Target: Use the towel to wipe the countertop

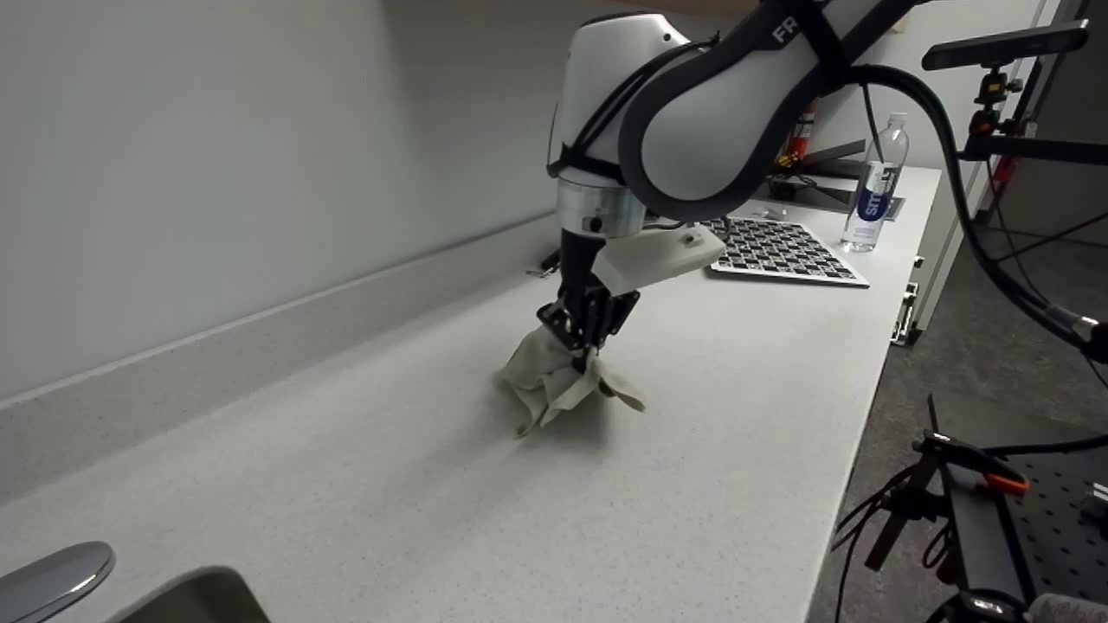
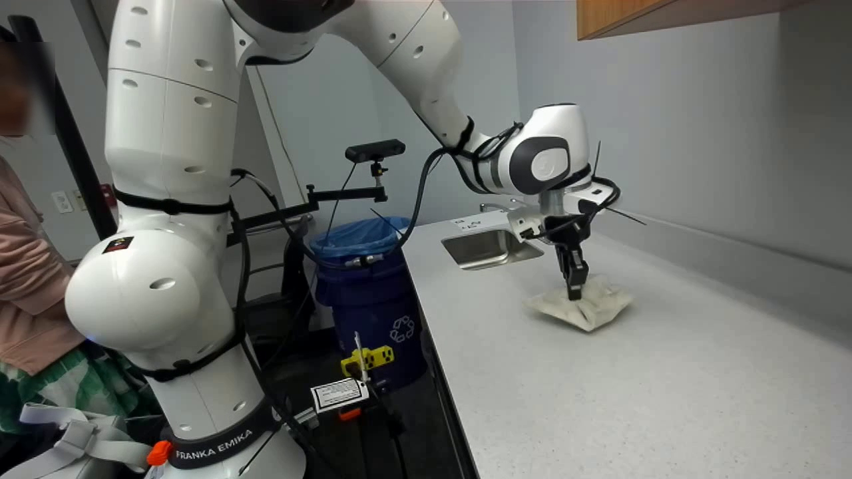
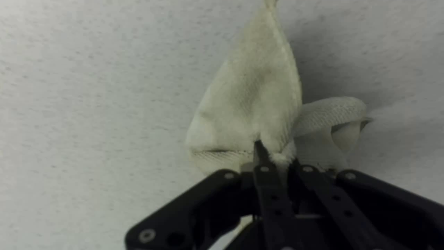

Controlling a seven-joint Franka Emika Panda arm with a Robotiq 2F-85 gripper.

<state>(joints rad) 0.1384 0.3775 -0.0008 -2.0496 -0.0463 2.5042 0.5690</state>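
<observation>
In an exterior view, your towel (image 1: 541, 374) is pinched in the end effector (image 1: 583, 359): pickup looks done; how much wiping is left can't be judged. In an exterior view, it spreads beneath, between the walled and open edges of the desk (image 2: 639, 412). In the wrist view, folds bunch between the fingers (image 3: 272, 194).

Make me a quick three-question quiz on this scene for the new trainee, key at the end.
1. True or false: the gripper is closed on the towel.
2. Multiple choice: what colour is the liner in the recycling bin?
A) white
B) blue
C) black
3. Fill in the blank: in an exterior view, the plastic bottle and the checkered calibration board both rest on the ____.

Key: 1. True. 2. B. 3. countertop.
</observation>
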